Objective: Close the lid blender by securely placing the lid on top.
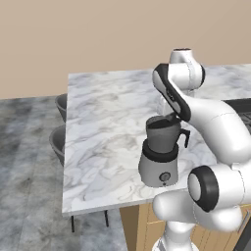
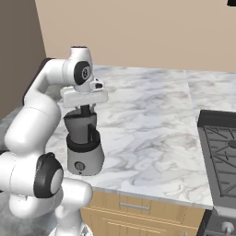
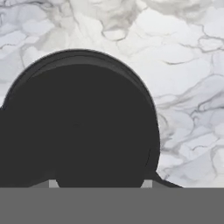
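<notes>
My claw, pinching the lid, hangs over the blender; lowering, seating and release remain.

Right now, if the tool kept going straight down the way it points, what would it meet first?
Probably the blender: the tool points down at the jar's mouth, shut on the lid. The remaining gap is unclear.

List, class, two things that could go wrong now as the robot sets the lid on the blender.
1. The gripper holds the lid right at the blender jar's mouth; if it is off-centre, the lid may seat crooked.
2. The blender stands near the marble counter's front edge, so a hard downward or sideways push might tip or shift it.
</notes>
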Available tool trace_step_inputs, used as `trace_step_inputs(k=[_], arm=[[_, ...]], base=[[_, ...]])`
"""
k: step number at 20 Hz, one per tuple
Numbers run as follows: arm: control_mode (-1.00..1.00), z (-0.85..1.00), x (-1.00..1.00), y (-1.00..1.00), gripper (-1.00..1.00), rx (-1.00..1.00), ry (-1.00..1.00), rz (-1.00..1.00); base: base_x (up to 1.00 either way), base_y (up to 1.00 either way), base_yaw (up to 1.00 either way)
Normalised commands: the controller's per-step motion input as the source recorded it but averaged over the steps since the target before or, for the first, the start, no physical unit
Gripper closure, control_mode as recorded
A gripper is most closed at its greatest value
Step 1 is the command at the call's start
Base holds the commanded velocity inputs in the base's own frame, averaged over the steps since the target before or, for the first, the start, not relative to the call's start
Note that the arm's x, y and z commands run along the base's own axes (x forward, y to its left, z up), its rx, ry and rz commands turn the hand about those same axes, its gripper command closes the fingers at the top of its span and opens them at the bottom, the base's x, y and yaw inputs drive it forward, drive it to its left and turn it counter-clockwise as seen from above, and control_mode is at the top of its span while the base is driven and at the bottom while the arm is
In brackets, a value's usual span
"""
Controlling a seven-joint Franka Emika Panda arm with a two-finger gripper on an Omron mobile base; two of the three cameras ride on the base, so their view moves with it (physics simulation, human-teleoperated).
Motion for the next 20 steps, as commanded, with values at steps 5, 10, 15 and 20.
trace_step_inputs(k=[5,10,15,20], arm=[[-1.00,-0.07,-0.14,0.00,1.00,0.00,-0.29,-0.05],[-1.00,-0.28,-0.31,0.00,1.00,0.01,-0.37,-0.03],[-1.00,-0.33,-0.11,-0.01,1.00,0.02,-0.23,-0.02],[-1.00,-0.08,0.19,0.00,1.00,0.02,-0.02,-0.01]], base=[[0.00,0.00,0.00],[0.00,0.00,0.00],[0.00,0.00,0.00],[0.00,0.00,0.00]])
